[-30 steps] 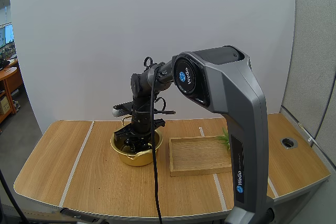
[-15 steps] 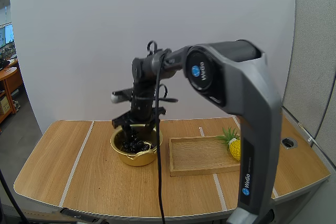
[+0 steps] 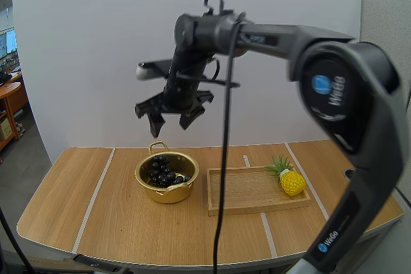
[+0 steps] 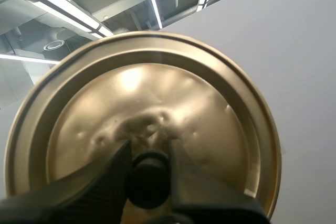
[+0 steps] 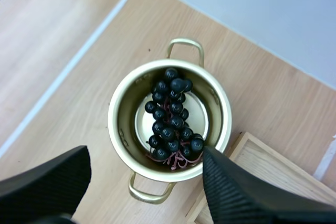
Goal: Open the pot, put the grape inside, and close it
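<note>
A gold pot [image 3: 168, 194] stands uncovered on the table, left of centre, with a bunch of dark grapes [image 3: 164, 172] lying inside it. My right gripper [image 3: 172, 120] hangs open high above the pot, holding nothing. From the right wrist view, the open gripper [image 5: 147, 182] looks straight down on the pot [image 5: 116, 129] and the grapes [image 5: 172, 116], its fingers [image 5: 47, 182] wide apart. In the left wrist view my left gripper [image 4: 148, 177] is shut on the black knob of the gold lid [image 4: 152, 98], which it holds up in the air.
A wooden tray [image 3: 244, 190] lies just right of the pot, and a small toy pineapple [image 3: 290, 181] rests at its right end. The tray's corner [image 5: 247, 182] sits close to the pot's rim. White tape lines cross the table.
My right gripper has risen from inside the pot to well above it, leaving the grapes in the pot. The arm's swing has uncovered the pineapple.
</note>
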